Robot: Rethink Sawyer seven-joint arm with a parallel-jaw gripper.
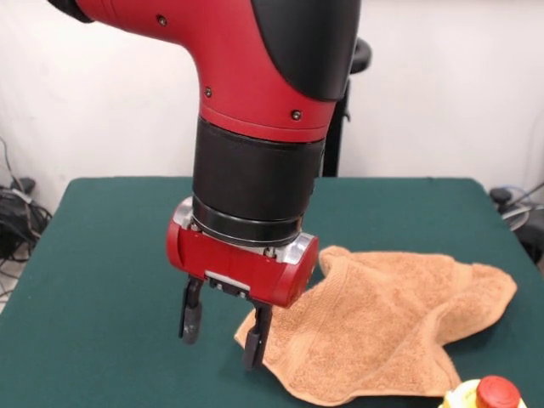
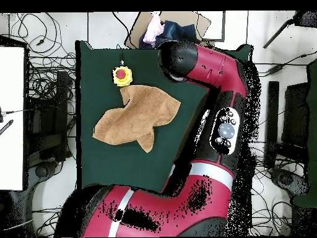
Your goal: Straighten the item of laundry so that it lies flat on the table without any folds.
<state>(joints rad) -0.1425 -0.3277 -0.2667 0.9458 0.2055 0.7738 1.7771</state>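
Laundry in the form of an orange-tan terry towel (image 1: 395, 323) is seen lying crumpled on the green counter (image 1: 93, 280), toward five o'clock in the front view, where its lower hem nearly reaches the picture's bottom edge. It is not spread flat: one corner is raised into a soft peak at the towel's eleven o'clock, beside the red wrist housing, another lobe is pushed out toward three o'clock, and shallow folds are seen across the middle. From overhead the towel (image 2: 137, 116) is shown as an irregular, lobed shape rather than a square, with a pointed flap directed toward five o'clock and a narrower part reaching up toward twelve o'clock. A yellow-based red button (image 2: 122, 75) is placed just beside that upper part, and it is cut off at the bottom edge of the front view at five o'clock. The end effector (image 1: 223, 331) is held well above the counter at the towel's nine o'clock edge, its two dark fingers parted with a clear gap and nothing gripped between them; one finger (image 1: 254, 338) is seen against the towel's corner, without actual contact. The red and black arm (image 2: 204, 80) is seen overhead along the counter's three o'clock side.
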